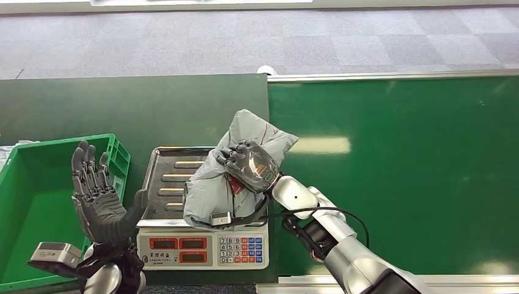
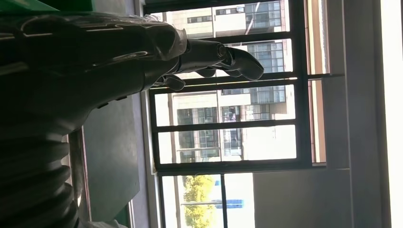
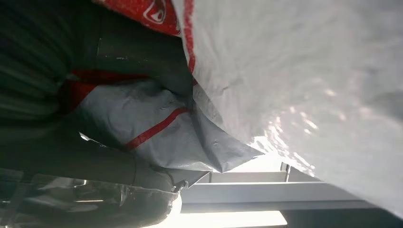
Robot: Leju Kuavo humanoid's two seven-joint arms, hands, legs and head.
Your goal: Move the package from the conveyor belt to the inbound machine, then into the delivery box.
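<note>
Package [image 1: 211, 187]: grey plastic mailer bag with red markings, crumpled, partly over the steel tray of the scale [image 1: 164, 174] and partly over the edge of the conveyor belt [image 1: 398, 171]. Its upper end points toward 1 o'clock, its lower end hangs over the tray's front edge. In the right wrist view the bag [image 3: 304, 90] shows pale grey with red stripes.

Right hand [image 1: 248, 164]: palm down on the package, fingers curled over its top and gripping it. The silver forearm comes in from 5 o'clock, wrist bent toward 10 o'clock.

Left hand [image 1: 97, 196]: raised, palm facing the scale, fingers spread and pointing to 12 o'clock, holding nothing. It stands between the green delivery box [image 1: 30, 202] at 9 o'clock and the scale at 3 o'clock. In the left wrist view the hand [image 2: 157, 52] reaches toward windows, fingers [image 2: 228, 57] extended and bare.

Scale: display and keypad face 6 o'clock.
</note>
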